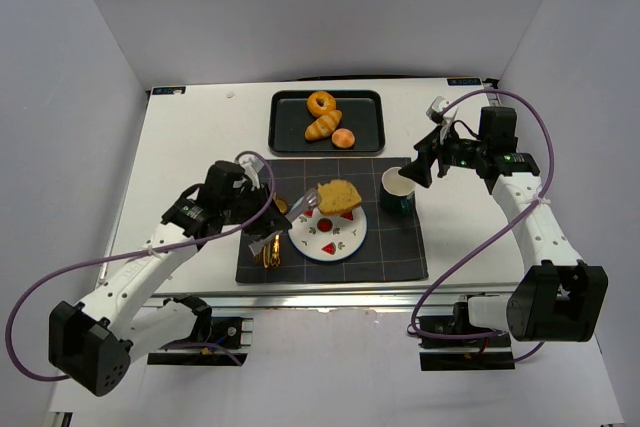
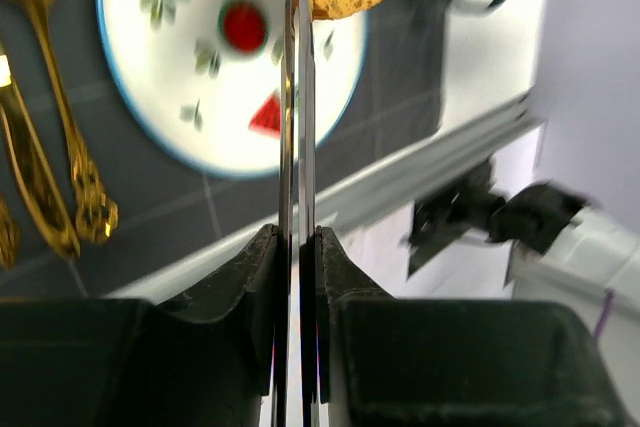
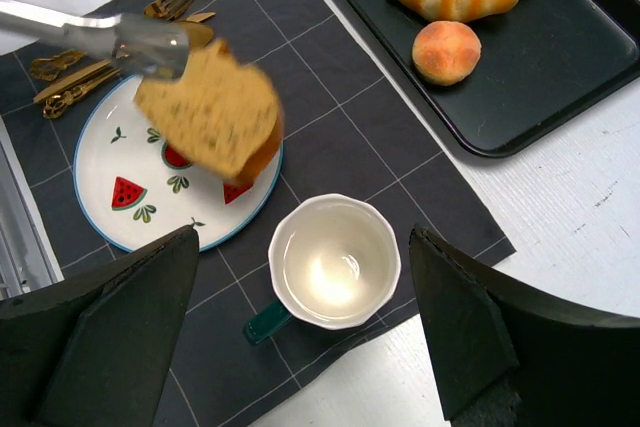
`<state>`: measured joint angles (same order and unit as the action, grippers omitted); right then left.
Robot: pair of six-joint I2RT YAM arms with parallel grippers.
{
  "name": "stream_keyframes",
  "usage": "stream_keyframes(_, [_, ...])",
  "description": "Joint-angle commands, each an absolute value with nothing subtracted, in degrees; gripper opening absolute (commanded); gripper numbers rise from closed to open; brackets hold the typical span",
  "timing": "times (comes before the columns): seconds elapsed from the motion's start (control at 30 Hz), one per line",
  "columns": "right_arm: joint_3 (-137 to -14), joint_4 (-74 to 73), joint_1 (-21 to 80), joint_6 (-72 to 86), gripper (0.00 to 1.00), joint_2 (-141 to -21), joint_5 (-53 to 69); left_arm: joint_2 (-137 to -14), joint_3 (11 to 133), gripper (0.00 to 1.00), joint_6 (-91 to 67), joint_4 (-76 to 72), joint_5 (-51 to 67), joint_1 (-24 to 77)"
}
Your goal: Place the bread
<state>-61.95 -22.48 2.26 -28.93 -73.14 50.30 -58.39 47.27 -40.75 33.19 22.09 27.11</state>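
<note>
Over the far edge of the plate (image 1: 345,245), your bread slice (image 1: 339,196) hangs in the grip of the tongs (image 1: 300,211). From the right wrist camera you see it as a speckled, slightly blurred slab covering part of the plate. You cannot tell from these views whether its lower edge touches the plate.

Your left gripper (image 2: 297,277) reaches from the plate's left. Its jaws are clenched on the handle end of the tongs, so the two metal blades are pressed nearly together and their tips clamp the bread.

Right of the plate, just beside it, stands the mug (image 3: 335,262), upright, white inside and dark green outside. Your right gripper (image 1: 418,169) hovers at the mug on the side away from the plate, jaws spread wide and holding nothing. In its own camera the mug's mouth shows between the two fingers (image 3: 110,337).

Left of the plate, just beside the rim, lies the gold cutlery (image 1: 270,247). Plate, mug and cutlery all rest on the dark placemat (image 1: 395,247).

Beyond the plate, well apart from it, the black tray (image 1: 283,137) holds a ring-shaped pastry (image 1: 321,102), a long roll (image 1: 323,126) and a round bun (image 1: 343,138).
</note>
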Motion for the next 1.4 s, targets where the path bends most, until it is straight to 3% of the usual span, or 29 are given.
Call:
stream_keyframes(0.0, [-62.5,-21.3,2.0,-29.4,0.89,-73.4,51.8,-57.7,46.2,0.0,-40.8,38.4,20.5,29.6])
stream_keyframes(0.2, [-62.4,-21.5,2.0,-29.4,0.89,-73.1,51.7,-56.7,45.5,0.0,-40.6,40.6,20.1,30.5])
stream_keyframes(0.33, [-61.9,-21.6,2.0,-29.4,0.89,-72.7,51.5,-57.5,46.1,0.17,-40.2,41.3,18.9,30.7])
stream_keyframes(0.37, [-61.8,-21.6,2.0,-29.4,0.89,-72.4,51.5,-57.7,46.6,0.29,-39.9,41.5,18.5,30.7])
stream_keyframes(0.47, [-61.4,-21.6,2.0,-29.4,0.9,-72.1,51.3,-58.4,47.3,0.44,-39.2,42.1,18.1,30.7])
stream_keyframes(0.53, [-61.3,-21.6,2.0,-29.4,0.89,-72.0,51.2,-58.7,48.5,0.48,-38.8,42.5,17.8,30.8])
stream_keyframes(1.07, [-61.3,-21.4,1.9,-29.4,0.89,-72.3,51.5,-60.1,60.0,0.46,-35.9,46.7,6.9,30.7])
stream_keyframes(1.23, [-61.5,-20.7,2.0,-28.6,0.89,-73.4,52.5,-68.1,64.4,0.42,-30.7,41.2,5.1,27.6])
stream_keyframes(1.37, [-62.3,-20.5,2.0,-28.4,0.89,-74.0,53.4,-79.8,75.4,0.44,-23.0,37.8,4.1,25.6])
